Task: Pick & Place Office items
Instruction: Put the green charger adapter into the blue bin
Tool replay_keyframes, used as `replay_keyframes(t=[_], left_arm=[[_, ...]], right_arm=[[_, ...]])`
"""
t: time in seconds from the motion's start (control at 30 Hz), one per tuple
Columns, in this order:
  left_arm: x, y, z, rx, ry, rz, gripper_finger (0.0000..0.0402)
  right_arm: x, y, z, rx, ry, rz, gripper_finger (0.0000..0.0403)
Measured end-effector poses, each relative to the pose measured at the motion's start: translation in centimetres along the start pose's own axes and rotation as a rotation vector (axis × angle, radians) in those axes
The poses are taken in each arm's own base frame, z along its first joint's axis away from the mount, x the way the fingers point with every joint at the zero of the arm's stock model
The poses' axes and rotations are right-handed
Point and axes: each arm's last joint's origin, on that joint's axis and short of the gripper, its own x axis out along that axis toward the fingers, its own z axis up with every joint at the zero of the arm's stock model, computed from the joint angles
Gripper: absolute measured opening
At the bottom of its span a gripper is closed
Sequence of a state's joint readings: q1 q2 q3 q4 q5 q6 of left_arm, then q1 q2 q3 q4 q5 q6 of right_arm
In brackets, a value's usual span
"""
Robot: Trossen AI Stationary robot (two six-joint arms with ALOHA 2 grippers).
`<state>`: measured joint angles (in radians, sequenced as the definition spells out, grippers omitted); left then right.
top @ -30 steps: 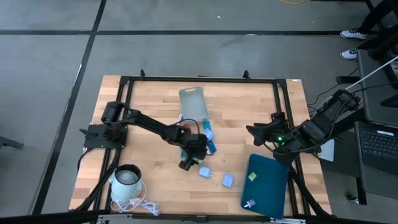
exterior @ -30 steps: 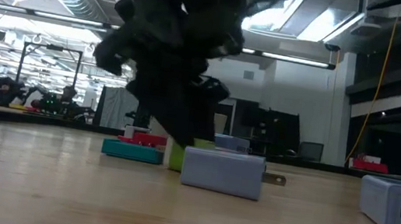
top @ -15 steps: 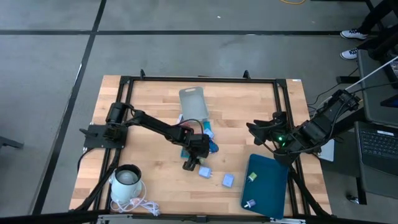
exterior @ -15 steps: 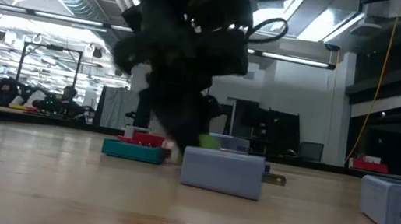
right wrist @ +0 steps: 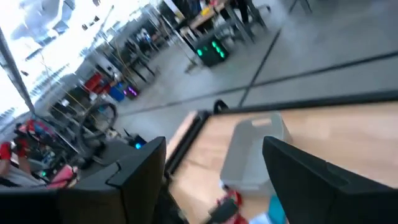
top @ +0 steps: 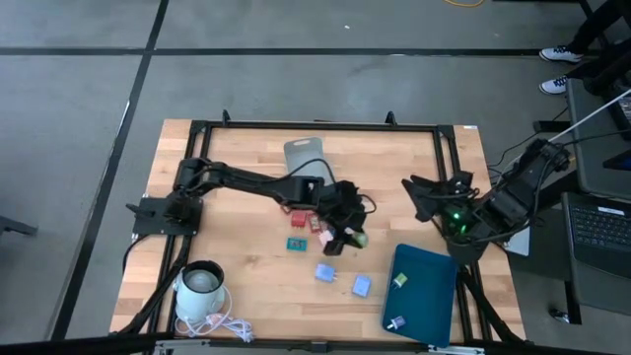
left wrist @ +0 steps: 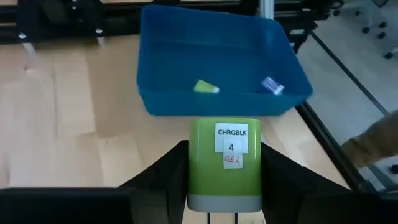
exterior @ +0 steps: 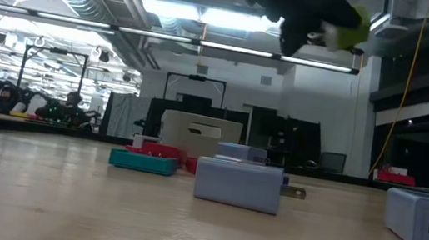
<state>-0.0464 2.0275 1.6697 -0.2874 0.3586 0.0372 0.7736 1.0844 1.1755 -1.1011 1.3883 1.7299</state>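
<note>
My left gripper hangs above the table's middle, shut on a lime-green charger block labelled "CHRGBLK 4"; in the low view the block is high above the wood. Small red, teal and light-blue pieces lie flat on the table. The dark-teal tray at the right near corner holds a green piece and a small blue-white one. My right gripper waits open at the table's right side. My left gripper pinches the green block between its two fingers, one on each of two opposite side faces. The labelled face is turned to the wrist camera and the grey pronged end points back toward the wrist. The block is lifted clear of the table.
A translucent grey bin lies at the far middle, also in the right wrist view. A white round appliance with a cord stands at the near left corner. A second light-blue charger lies near the tray. A black frame borders the table.
My left gripper has risen from the pile of pieces and swung toward the table's right, carrying the green block up off the wood toward the tray. The pieces it covered now show. My right arm has shifted slightly toward the right edge.
</note>
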Motion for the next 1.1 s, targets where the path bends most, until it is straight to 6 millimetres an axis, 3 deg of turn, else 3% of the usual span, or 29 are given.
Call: replay_keyframes(t=[0.27,0.57,0.87,1.1], left_arm=[[4.5,1.9,1.9,-0.042,-0.062,0.001,0.0144],[8.7,2.7,4.7,-0.046,-0.169,-0.081,0.0144],[12.4,3.7,2.7,-0.136,-0.198,-0.126,0.0144],[13.2,3.8,3.3,-0.107,-0.356,-0.181,0.0144]], right_arm=[[-0.4,-0.6,1.9,-0.043,-0.041,0.019,0.0274],[-0.6,-1.2,3.2,-0.079,-0.033,0.024,0.0274],[-0.7,-1.4,3.6,-0.077,-0.026,0.027,0.0274],[-0.7,-1.4,3.6,-0.075,-0.002,0.027,0.0274]])
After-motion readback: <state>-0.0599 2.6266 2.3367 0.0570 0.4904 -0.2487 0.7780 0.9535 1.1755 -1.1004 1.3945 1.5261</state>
